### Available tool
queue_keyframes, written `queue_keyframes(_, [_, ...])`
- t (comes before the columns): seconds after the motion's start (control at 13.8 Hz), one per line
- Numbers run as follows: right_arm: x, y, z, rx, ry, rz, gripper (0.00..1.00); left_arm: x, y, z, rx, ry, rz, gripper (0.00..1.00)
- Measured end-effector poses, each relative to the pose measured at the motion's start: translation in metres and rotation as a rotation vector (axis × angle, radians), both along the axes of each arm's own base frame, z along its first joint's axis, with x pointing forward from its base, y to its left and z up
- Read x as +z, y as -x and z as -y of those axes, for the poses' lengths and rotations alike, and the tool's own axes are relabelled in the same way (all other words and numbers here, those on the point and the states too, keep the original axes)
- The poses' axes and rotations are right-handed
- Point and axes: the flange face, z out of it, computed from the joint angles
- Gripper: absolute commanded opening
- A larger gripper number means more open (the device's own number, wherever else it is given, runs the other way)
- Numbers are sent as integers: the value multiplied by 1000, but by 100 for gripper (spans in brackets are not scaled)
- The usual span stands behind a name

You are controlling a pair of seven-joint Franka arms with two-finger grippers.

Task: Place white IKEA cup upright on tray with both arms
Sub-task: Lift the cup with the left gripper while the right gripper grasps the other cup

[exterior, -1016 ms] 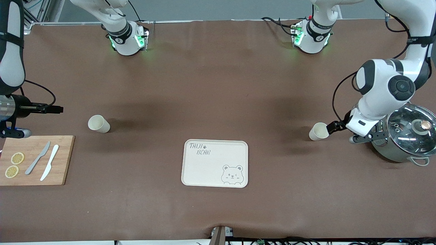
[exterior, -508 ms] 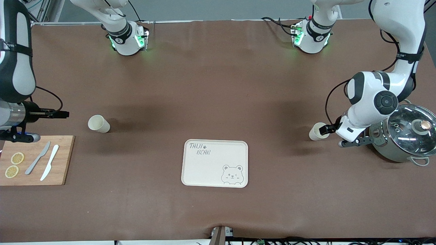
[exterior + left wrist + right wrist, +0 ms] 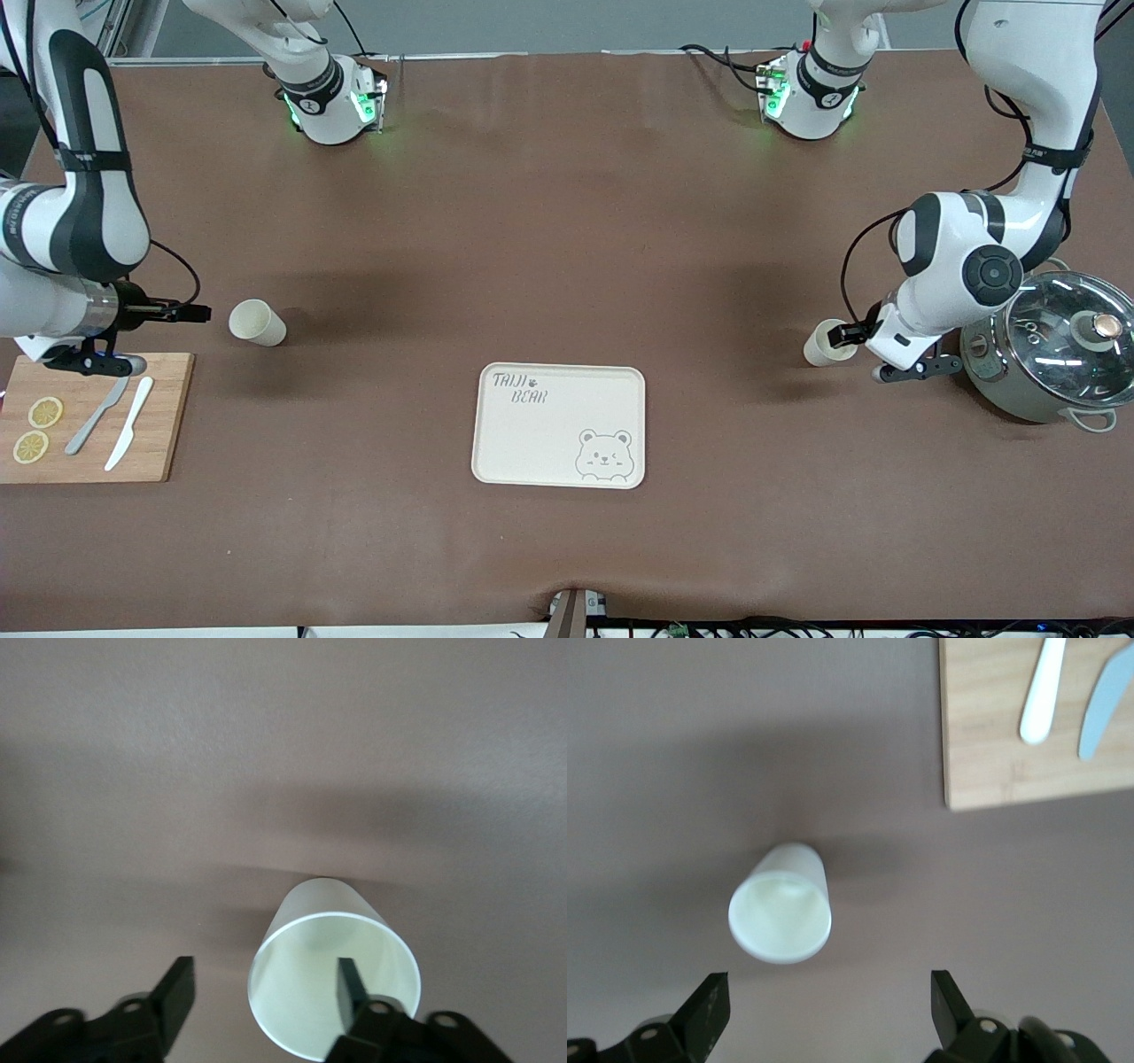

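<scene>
Wooden cutting board (image 3: 89, 416) with two knives (image 3: 115, 421) and lemon slices (image 3: 37, 429); lidded steel pot (image 3: 1054, 354).

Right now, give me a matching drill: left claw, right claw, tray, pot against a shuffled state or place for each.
1 left claw
2 right claw
3 tray
4 pot

A steel, at the left arm's end of the table
B open, short of the board-side cup
C cream, bear drawing
D open, one finger inside the pot-side cup

Pairs: 1-D; 2-B; 3-C; 4-A
</scene>
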Motion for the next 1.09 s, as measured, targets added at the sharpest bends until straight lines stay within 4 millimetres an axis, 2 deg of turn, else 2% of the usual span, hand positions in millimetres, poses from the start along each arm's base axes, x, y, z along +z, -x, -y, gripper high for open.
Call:
queue_keyframes(0.07, [-10,3,1,0,4,29,100,-5,1,0,0,0,-9,31])
queue_keyframes(0.15, [-20,10,1,-2,5,35,100,-9,1,0,0,1,-15,19])
queue_keyframes(0.22, [-29,17,1,-3,2,28,100,-12,2,0,0,1,-21,14])
queue_keyframes(0.29, [-35,24,0,-3,1,26,100,-14,2,0,0,1,-24,0])
queue_keyframes(0.51, [-56,41,-3,3,7,86,100,-18,3,2,-2,2,-30,0])
queue_keyframes(0.65, [-67,47,-4,6,18,145,100,-13,-1,4,-7,4,-18,0])
queue_keyframes(0.87, [-69,45,-4,10,33,229,100,5,-18,15,-20,14,30,0])
queue_keyframes(1.09, [-82,57,-6,10,29,210,100,31,-35,44,0,83,81,0])
